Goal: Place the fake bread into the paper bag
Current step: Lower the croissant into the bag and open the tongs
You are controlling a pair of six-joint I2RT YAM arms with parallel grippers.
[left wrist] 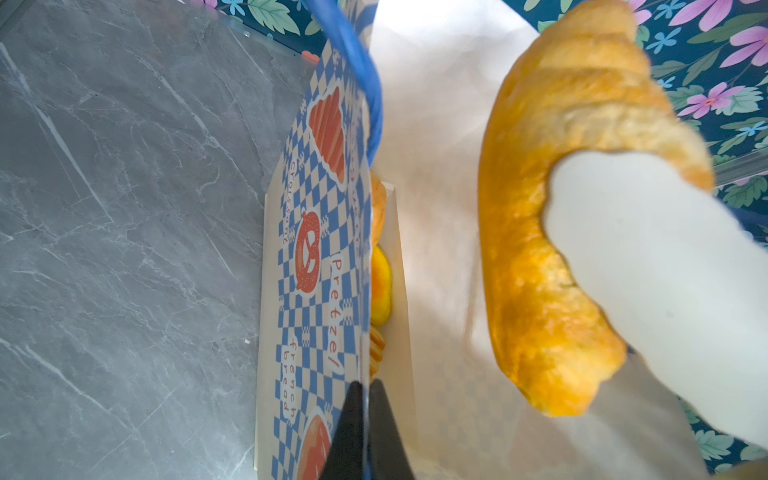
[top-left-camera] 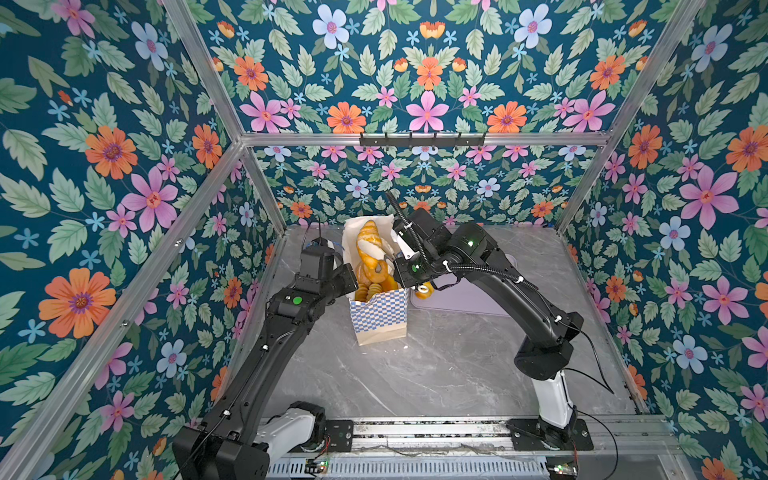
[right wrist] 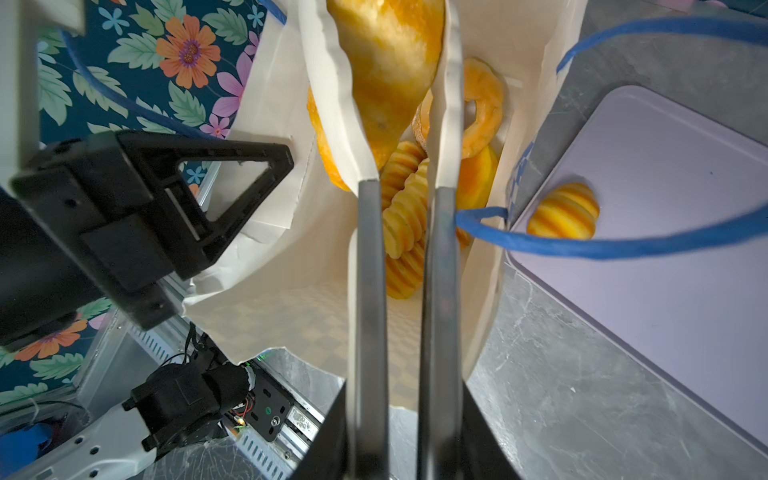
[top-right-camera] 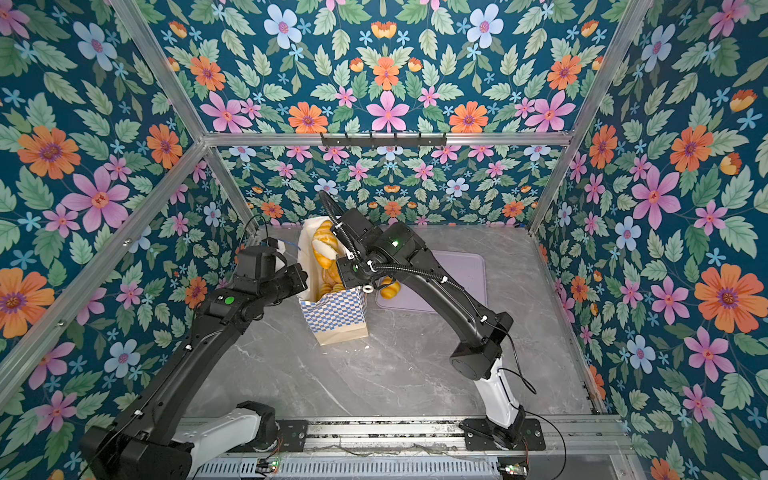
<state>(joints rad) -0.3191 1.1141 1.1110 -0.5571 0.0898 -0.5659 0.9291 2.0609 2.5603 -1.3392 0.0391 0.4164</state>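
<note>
Two arms. At left, left gripper clamped shut on the side wall of the single paper bag, upright mid-table. Inside, one ring, two ridged loaves, at least two buns, partly hidden. In the bag's mouth, right gripper closed on tongs holding one croissant, tip down. Further right, one lilac tray bearing one ridged bun. Underneath, grey marbled tabletop; all round, floral wallpaper in aluminium framing.

The bag is matt cream paper with blue cloth cords. The croissant looks flaky, slightly glossy. The bench is smooth grey marble-look; the tray smooth, matt lilac.
</note>
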